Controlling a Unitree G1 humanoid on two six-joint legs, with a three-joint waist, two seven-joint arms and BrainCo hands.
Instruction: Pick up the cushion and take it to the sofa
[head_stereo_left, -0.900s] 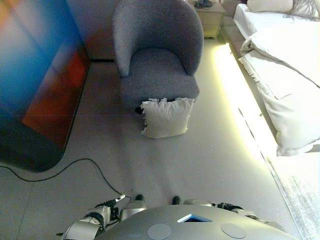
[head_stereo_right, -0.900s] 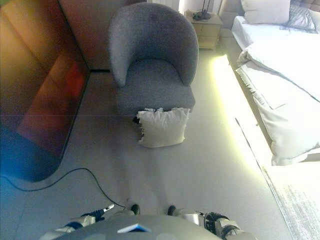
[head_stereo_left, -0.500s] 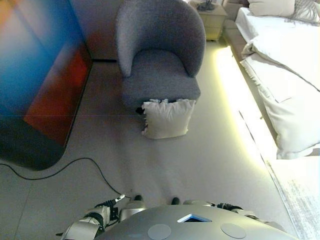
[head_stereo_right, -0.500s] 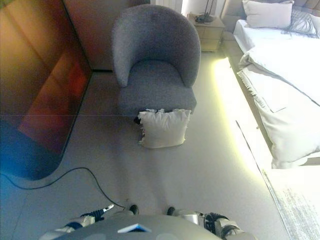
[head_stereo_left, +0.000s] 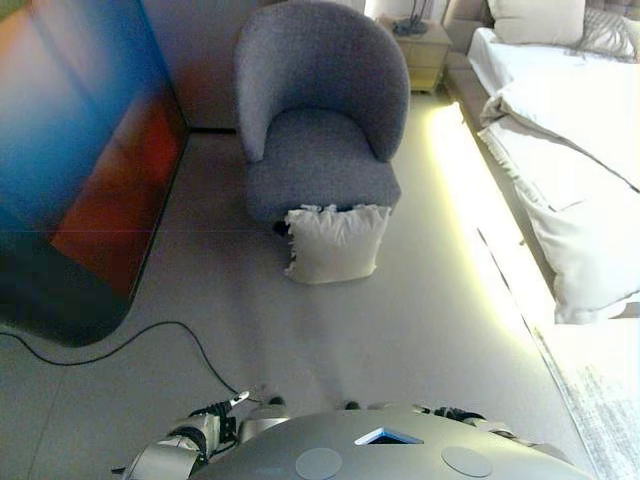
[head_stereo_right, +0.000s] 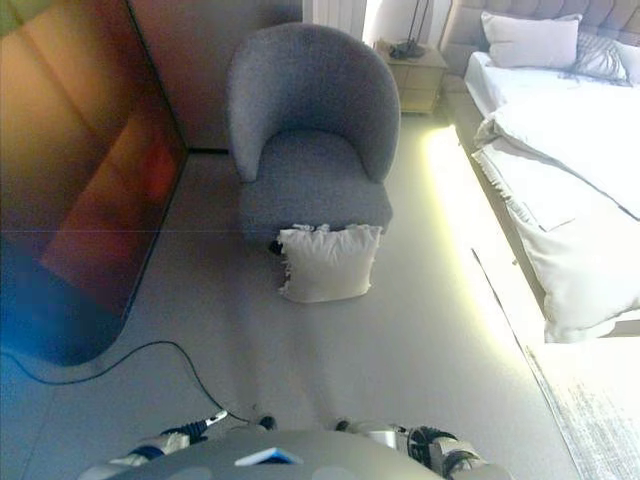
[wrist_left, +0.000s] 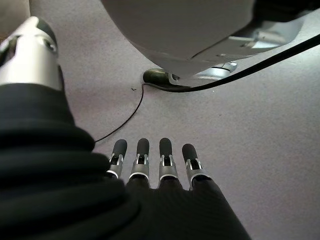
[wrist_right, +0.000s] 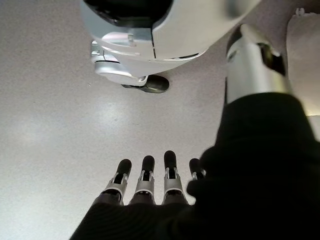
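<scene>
A cream cushion with frilled edges (head_stereo_left: 335, 243) stands on the floor, leaning against the front of a grey round-backed armchair (head_stereo_left: 320, 160). Nothing lies on the chair's seat. Both my hands hang low at my sides, far short of the cushion. My left hand (wrist_left: 150, 165) shows straight fingers over bare floor and holds nothing. My right hand (wrist_right: 150, 185) also shows straight fingers over the floor and holds nothing.
A tall dark glossy panel (head_stereo_left: 70, 170) stands along the left. A bed with white bedding (head_stereo_left: 570, 150) runs along the right, with a lit strip (head_stereo_left: 480, 200) at its base. A nightstand (head_stereo_left: 425, 45) stands behind the chair. A pale rug (head_stereo_left: 600, 390) lies at the lower right.
The whole picture has shifted slightly downward, showing more of the far room, so the camera moved. The cushion still leans on the chair and both hands stay low.
</scene>
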